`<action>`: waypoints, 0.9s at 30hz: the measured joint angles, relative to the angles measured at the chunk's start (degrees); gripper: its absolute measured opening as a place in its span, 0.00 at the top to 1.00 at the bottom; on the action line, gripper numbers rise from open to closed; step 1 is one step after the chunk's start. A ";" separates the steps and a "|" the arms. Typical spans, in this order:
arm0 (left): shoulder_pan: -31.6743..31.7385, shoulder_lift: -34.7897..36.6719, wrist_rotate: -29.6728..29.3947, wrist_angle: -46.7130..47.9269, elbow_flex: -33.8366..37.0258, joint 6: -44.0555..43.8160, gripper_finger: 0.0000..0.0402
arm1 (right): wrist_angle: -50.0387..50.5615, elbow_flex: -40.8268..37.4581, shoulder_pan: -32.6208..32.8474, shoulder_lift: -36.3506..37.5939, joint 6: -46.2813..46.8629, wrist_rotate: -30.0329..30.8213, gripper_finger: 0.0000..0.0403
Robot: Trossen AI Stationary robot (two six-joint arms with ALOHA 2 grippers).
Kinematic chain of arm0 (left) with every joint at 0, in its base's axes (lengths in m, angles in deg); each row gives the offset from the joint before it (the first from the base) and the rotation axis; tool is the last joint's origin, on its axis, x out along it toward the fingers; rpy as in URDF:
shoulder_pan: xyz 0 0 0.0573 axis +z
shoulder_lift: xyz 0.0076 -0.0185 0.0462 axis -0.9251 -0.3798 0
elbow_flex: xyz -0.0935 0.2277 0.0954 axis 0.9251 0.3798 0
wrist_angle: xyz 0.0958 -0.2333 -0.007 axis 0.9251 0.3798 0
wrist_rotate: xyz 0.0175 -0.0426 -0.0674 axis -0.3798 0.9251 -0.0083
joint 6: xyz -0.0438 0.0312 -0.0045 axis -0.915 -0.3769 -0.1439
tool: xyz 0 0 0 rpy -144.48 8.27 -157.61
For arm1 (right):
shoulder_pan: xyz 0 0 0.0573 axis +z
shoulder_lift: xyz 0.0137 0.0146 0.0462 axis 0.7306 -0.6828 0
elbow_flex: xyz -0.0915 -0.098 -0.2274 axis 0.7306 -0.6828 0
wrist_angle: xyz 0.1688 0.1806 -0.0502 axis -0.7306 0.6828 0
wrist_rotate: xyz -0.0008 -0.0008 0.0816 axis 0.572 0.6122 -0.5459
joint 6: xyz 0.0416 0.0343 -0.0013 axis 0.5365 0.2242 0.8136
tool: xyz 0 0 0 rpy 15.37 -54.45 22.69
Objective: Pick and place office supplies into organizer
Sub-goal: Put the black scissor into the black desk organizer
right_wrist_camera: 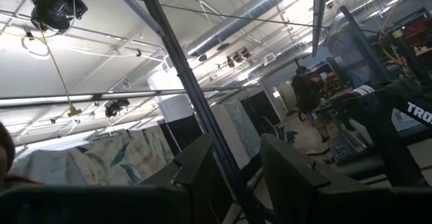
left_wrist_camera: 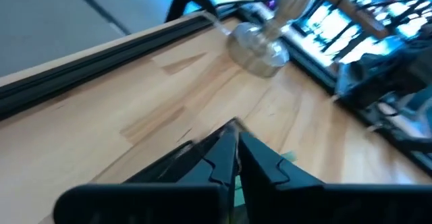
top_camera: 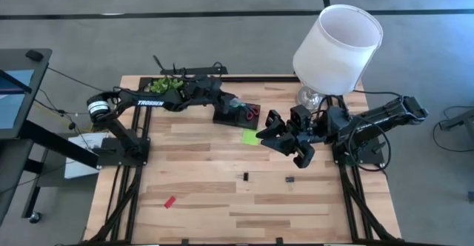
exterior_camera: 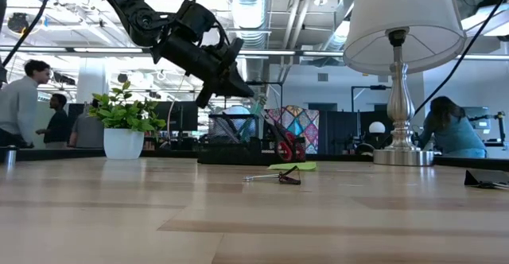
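organizer (top_camera: 231,115) blk | sticky pad (top_camera: 251,137) lime | lampshade (top_camera: 337,47) wht

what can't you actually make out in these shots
- Organizer contents: in the high view the left hand covers the compartments; in the low view it is too far off.
- Small dark bits on the table: too tiny in the high view to identify.
- Right hand: the right wrist view points up at the ceiling, so nothing under it shows.
- Lamp: cut off and blurred in the left wrist view.

Readable markings: "TROSSEN" in white capitals along the left arm (top_camera: 152,102) in the high view; partial white letters "EN" on that arm in the low view; "TRO" on a dark arm link (right_wrist_camera: 415,109) in the right wrist view.
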 joint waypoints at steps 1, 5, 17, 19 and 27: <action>0.00 0.00 0.54 -0.80 0.00 -0.37 0.99 | -0.02 0.00 0.00 0.00 0.00 0.02 0.71; 0.00 0.30 1.58 -2.47 0.04 -1.24 1.00 | 2.93 0.02 0.04 0.04 -0.12 0.83 0.71; 0.35 4.46 1.75 -3.26 0.07 -0.67 1.00 | 29.46 0.02 -0.35 -0.31 13.13 21.01 0.71; 0.59 5.38 1.75 -3.04 0.07 -0.21 1.00 | 35.50 0.04 -0.37 -0.80 17.93 27.11 0.71; 1.38 7.21 2.09 -2.46 0.04 1.18 1.00 | 47.40 0.02 -1.59 -7.55 25.61 34.96 0.71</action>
